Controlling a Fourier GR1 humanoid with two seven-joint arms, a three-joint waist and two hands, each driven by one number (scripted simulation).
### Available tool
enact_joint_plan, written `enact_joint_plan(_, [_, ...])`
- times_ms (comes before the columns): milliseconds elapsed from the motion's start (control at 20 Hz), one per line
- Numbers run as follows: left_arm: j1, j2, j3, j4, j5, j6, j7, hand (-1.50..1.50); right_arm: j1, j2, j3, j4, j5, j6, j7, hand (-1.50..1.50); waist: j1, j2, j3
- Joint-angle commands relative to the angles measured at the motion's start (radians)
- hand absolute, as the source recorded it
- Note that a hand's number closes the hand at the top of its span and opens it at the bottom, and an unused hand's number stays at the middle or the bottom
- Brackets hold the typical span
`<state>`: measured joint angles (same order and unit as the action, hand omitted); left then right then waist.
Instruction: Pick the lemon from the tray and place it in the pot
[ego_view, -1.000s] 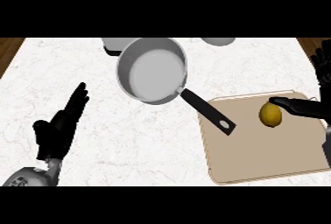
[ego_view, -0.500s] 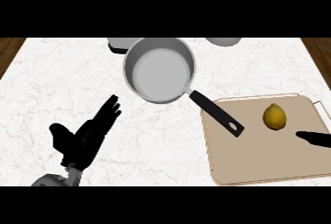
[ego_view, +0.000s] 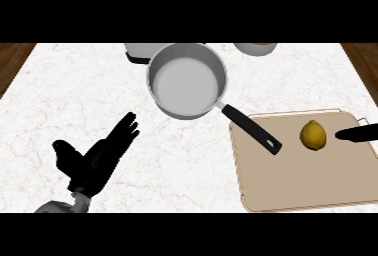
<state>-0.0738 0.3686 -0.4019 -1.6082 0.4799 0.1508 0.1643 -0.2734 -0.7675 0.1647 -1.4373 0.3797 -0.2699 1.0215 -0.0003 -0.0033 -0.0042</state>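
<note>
The marble bench (ego_view: 88, 100) carries a beige tray (ego_view: 310, 175) and a grey pot (ego_view: 188, 80). The left hand (ego_view: 92, 160) rests spread. The right hand (ego_view: 358, 134) shows only a tip beside the lemon (ego_view: 313, 135) on the tray; whether it is spread I cannot tell. Best approach from above, closing round its middle.

open marble counter (ego_view: 88, 90) left of grey metal pot (ego_view: 187, 80): free | pot's black handle (ego_view: 251, 129) overlaps beige tray's (ego_view: 303, 185) left edge, just beside yellow lemon (ego_view: 313, 135) | tray's near half: bare
</note>
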Motion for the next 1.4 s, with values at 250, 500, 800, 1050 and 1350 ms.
enact_joint_plan(250, [-0.010,-0.020,0.013,0.034,-0.015,-0.014,-0.010,0.00,-0.190,0.017,-0.012,-0.154,-0.093,0.225,0.462,-1.50,0.005,0.001,0.000])
enact_joint_plan(500, [0.020,0.037,0.055,-0.021,0.025,-0.059,0.029,0.00,-0.216,0.068,-0.041,-0.099,-0.100,0.206,0.465,-1.50,0.011,0.001,0.002])
enact_joint_plan(800, [0.064,-0.026,-0.008,-0.048,-0.038,-0.028,0.008,0.00,-0.248,0.166,-0.045,0.015,-0.026,0.166,0.383,-1.50,0.014,0.003,0.003])
enact_joint_plan(1050, [0.014,-0.031,0.036,-0.003,-0.018,-0.053,0.024,0.00,-0.267,0.261,-0.005,0.106,0.057,0.151,0.385,-1.50,0.013,0.005,0.003])
enact_joint_plan(1350, [-0.004,-0.030,0.055,0.012,-0.008,-0.077,0.043,0.00,-0.190,0.273,0.004,0.148,0.124,0.177,0.378,-1.50,0.001,0.003,0.003])
